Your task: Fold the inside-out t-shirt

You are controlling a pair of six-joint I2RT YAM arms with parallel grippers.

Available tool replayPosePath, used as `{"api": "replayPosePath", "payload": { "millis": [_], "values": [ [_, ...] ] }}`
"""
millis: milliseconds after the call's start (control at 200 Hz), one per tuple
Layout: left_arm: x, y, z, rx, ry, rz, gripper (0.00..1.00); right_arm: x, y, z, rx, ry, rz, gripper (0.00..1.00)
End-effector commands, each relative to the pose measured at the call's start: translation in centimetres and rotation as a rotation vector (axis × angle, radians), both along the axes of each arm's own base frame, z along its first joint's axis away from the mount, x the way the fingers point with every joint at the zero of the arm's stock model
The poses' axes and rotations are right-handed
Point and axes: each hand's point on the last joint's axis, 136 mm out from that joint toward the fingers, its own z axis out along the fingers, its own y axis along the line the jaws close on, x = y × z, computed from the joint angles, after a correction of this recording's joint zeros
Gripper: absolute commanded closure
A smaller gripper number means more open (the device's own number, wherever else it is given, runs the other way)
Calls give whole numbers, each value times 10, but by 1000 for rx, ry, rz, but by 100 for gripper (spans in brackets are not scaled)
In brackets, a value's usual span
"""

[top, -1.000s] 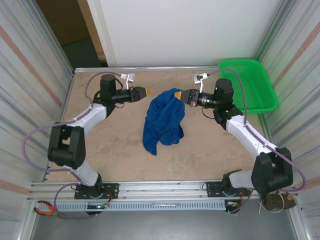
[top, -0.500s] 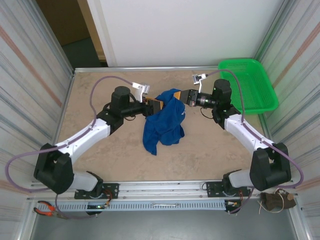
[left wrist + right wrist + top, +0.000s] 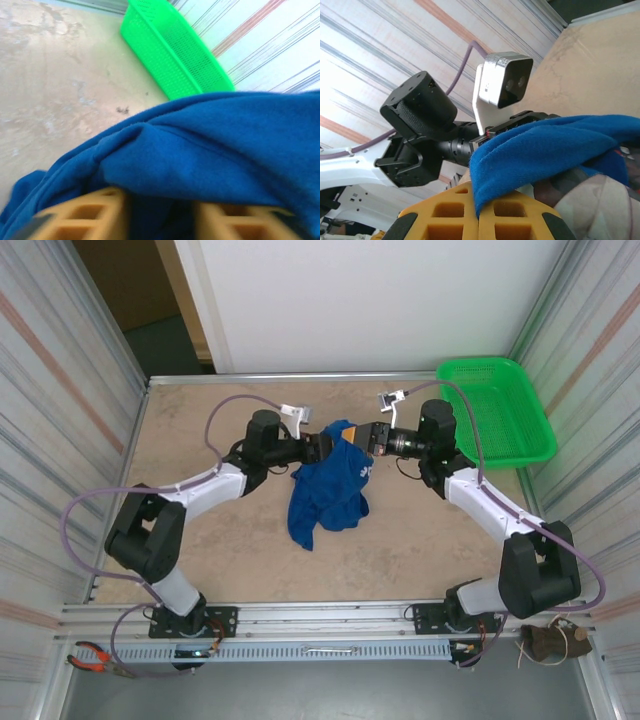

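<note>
Beige tabletop (image 3: 210, 550), from above: blue t-shirt (image 3: 325, 490) bunched centrally, outside the far-right green basket (image 3: 500, 410). Left wrist: left end effector (image 3: 160, 210) straddles cloth; whether clamped, I cannot tell. Right wrist: right end effector (image 3: 477, 215) closed, pinching t-shirt.

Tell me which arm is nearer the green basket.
Right. The right arm lies just beside the green basket, its wrist close to the basket's left rim; the left arm reaches in from the far side of the t-shirt.
</note>
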Motion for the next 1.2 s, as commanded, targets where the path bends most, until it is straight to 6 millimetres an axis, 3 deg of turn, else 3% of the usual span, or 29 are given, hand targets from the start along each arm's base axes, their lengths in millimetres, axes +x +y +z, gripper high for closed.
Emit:
{"api": "replayPosePath", "payload": {
  "millis": [0, 185, 421, 496, 556, 751, 892, 1007, 1192],
  "values": [
    [1, -18, 48, -158, -64, -85, 100, 5, -12, -11, -9, 5, -30, 100],
    [-10, 1, 72, -176, -54, -113, 100, 23, -46, -32, -34, 49, -152, 100],
    [-44, 13, 113, -213, -56, -213, 100, 79, -92, -100, -168, 258, -423, 100],
    [-48, 12, 118, -234, -33, -234, 100, 89, -102, -117, -252, 336, -487, 63],
    [-49, 12, 119, -238, -19, -232, 100, 85, -102, -109, -276, 318, -511, 52],
    [-48, 12, 118, -242, -15, -234, 100, 26, -89, -55, -461, 105, -611, 47],
    [-48, 11, 116, -232, -10, -248, 100, -6, -66, -28, -450, -21, -606, 43],
    [-49, 10, 118, -233, -9, -258, 100, -4, -49, -25, -455, -46, -582, 33],
    [-52, 10, 122, -239, -9, -263, 100, 16, -21, -33, -487, -52, -518, 32]
  ]
}}
